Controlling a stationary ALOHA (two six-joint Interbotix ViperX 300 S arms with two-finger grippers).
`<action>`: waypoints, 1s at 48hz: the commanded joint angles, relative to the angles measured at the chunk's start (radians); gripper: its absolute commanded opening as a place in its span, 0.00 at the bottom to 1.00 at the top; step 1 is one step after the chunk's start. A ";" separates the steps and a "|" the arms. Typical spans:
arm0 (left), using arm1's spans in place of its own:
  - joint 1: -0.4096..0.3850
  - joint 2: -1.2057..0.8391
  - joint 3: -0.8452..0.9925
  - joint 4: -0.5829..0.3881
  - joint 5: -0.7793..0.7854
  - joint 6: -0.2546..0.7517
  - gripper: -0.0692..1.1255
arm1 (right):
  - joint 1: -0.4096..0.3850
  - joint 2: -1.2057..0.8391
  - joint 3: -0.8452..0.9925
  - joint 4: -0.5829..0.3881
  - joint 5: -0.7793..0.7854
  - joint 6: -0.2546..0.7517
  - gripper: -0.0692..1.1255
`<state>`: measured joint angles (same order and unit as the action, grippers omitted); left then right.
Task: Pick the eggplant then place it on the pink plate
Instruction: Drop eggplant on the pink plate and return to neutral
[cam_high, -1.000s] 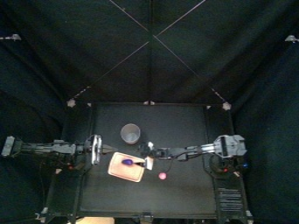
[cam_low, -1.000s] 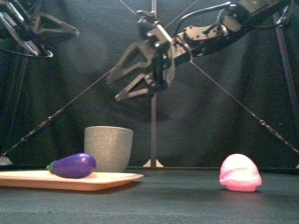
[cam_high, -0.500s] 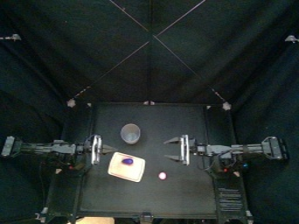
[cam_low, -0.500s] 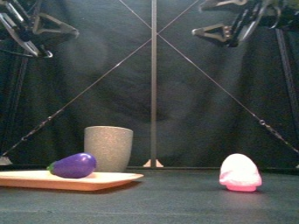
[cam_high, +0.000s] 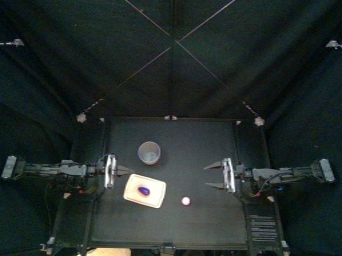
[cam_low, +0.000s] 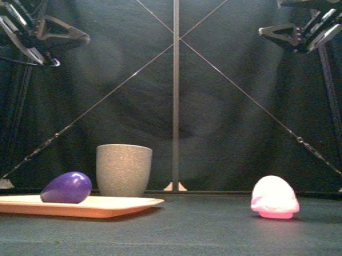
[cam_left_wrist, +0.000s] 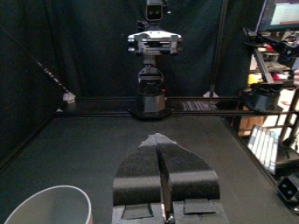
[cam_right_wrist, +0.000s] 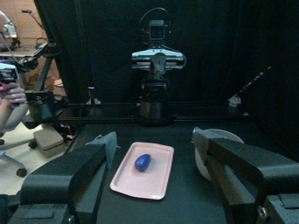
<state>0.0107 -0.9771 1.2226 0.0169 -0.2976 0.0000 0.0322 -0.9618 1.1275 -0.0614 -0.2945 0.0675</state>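
Purple toy eggplant (cam_low: 67, 187) sits on the flat pink tray (cam_low: 123, 205), job apparently done, so the right arm's fingers (cam_right_wrist: 70, 179) hang wide open and empty while the left arm's fingers (cam_left_wrist: 142, 173) rest closed on nothing.

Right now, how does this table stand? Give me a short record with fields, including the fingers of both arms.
eggplant: purple toy eggplant, lying on the tray
plate: flat pink tray, left part of the table
cup: tall grey speckled cup, upright behind the tray
other toy: pink and white rounded toy, alone on the right
left arm's fingers: shut, empty, held up at the left
right arm's fingers: open, empty, held up at the right
task state: eggplant on the plate
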 joint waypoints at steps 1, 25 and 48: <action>0.003 0.002 -0.014 0.003 -0.005 0.003 0.03 | -0.002 0.005 -0.023 -0.002 0.002 -0.005 0.90; 0.003 0.002 -0.011 0.003 -0.005 0.003 0.03 | -0.006 -0.021 -0.023 -0.009 0.043 -0.002 0.91; 0.002 0.002 -0.011 0.006 -0.005 0.003 0.03 | -0.017 -0.026 -0.018 -0.011 0.044 -0.003 0.91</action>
<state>0.0107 -0.9787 1.2241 0.0199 -0.2991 0.0015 0.0199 -0.9940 1.1259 -0.0721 -0.2470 0.0660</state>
